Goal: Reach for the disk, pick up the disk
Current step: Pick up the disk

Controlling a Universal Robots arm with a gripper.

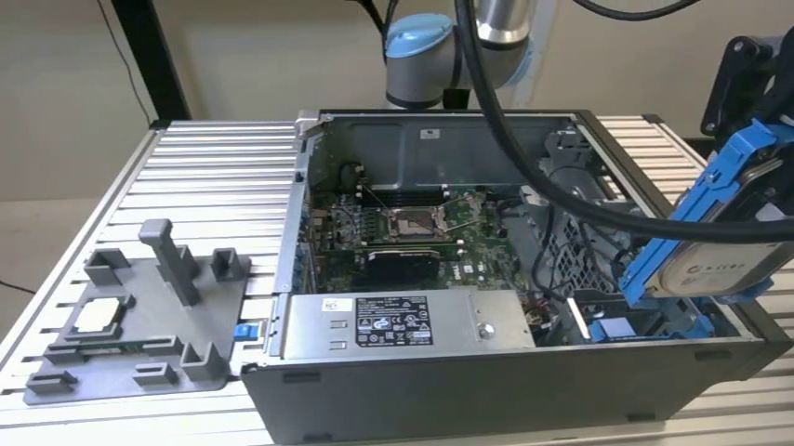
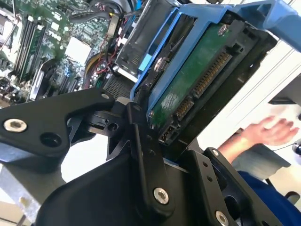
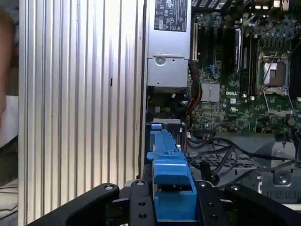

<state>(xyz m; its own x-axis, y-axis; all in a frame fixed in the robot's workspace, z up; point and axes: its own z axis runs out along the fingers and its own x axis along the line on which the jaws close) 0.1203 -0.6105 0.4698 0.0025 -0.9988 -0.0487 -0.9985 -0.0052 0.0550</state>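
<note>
In the first wrist view the claw (image 3: 167, 207) sits at the bottom centre of the frame, its 2 black fingers (image 3: 141, 207) clamped on the blue bracket of the disk (image 3: 167, 160); in the second wrist view the same grip shows from the other side, the disk (image 2: 197, 80) running from centre to upper right with its green circuit board and connector facing the camera, and a person's hand (image 2: 263, 132) blurred at the right edge; in the exterior view the disk (image 1: 720, 265) hangs at the right of the frame, tilted, above the right end of the open computer case (image 1: 496, 390), apart from the drive bay below it; the case rests on the ribbed bench (image 1: 211, 177); I judge reaching and pick-up both done, the disk lifted clear.
</note>
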